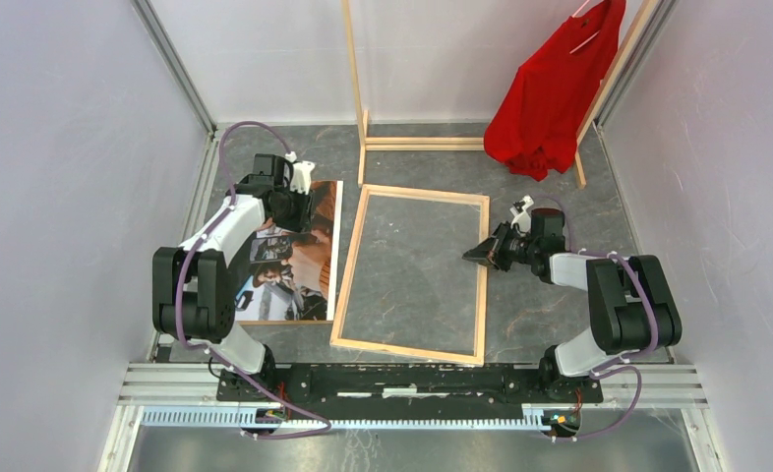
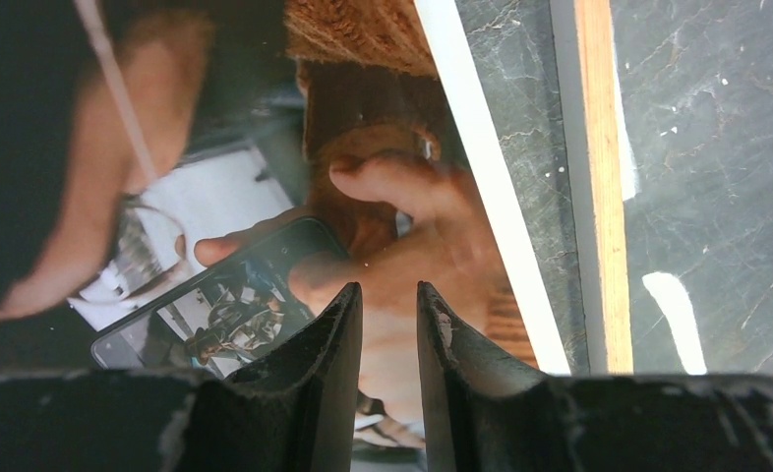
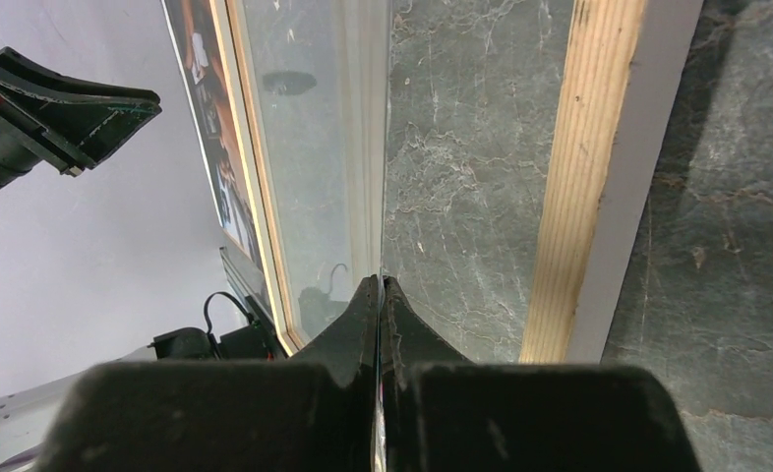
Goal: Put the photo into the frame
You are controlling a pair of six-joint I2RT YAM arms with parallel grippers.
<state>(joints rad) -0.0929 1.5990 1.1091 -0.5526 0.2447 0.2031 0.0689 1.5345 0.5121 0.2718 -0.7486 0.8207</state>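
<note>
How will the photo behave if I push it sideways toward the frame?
The photo lies flat with straight edges, so it is probably stiff enough to slide as one piece. It looks thin and flush with the table, so getting fingers under an edge may be hard. Being large, it might swivel if pushed off-centre.

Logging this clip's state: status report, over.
Left end effector narrowly open over the photo. Right end effector shut at right rail of the frame. Photo outside frame. Nothing between them.
</note>
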